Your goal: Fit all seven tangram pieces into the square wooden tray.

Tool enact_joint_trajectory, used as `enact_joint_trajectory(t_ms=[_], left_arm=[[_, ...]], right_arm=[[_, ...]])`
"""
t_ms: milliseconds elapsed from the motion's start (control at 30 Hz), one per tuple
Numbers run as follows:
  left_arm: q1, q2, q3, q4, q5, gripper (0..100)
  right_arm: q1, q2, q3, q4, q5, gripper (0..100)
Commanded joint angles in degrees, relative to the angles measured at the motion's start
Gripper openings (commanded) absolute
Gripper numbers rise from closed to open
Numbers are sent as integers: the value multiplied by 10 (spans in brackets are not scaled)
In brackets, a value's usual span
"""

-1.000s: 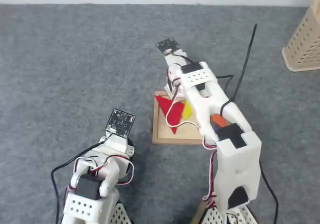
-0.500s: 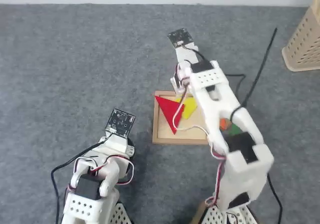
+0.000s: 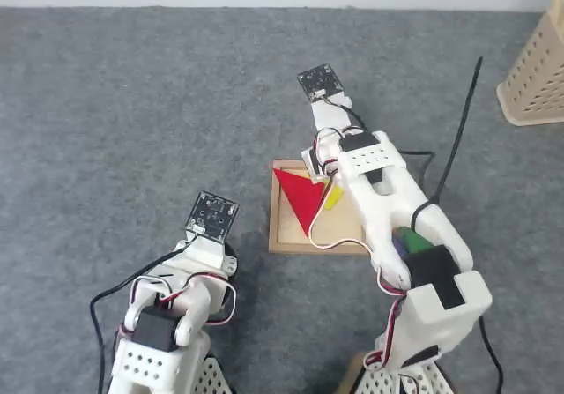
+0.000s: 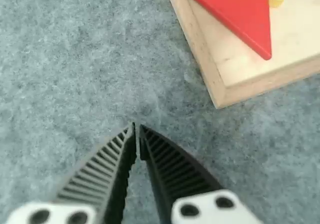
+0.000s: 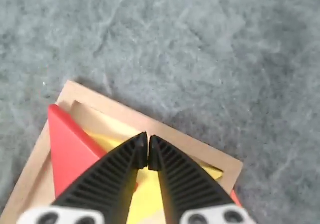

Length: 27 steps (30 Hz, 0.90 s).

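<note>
The square wooden tray (image 3: 284, 241) lies near the middle of the grey counter (image 3: 132, 103). Inside it, a red triangle (image 3: 302, 198) sits against the tray's left wall with one point in the far-left corner. A yellow piece (image 3: 333, 197) lies just beside it, partly under the right arm. Green (image 3: 414, 238) and purple (image 3: 398, 246) pieces show past the tray's right side, mostly hidden by that arm. The right gripper (image 5: 148, 138) hangs over the tray's far rim, its fingers together and empty. The left gripper (image 4: 136, 130), also closed on nothing, is above bare counter near the tray's near-left corner. A beige perforated basket (image 3: 533, 68) stands at the counter's far-right corner.
</note>
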Motion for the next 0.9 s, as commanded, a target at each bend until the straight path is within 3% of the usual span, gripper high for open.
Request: enact_joint_trajectory(t_ms=[0, 267, 867], left_arm=[[0, -11, -11, 4, 4, 12], [0, -11, -11, 4, 4, 12], [0, -11, -11, 4, 4, 12]], right_arm=[[-15, -12, -16, 10, 18, 7], [-43, -26, -13, 77, 21, 7], [-44, -114, 91, 51, 38, 7]])
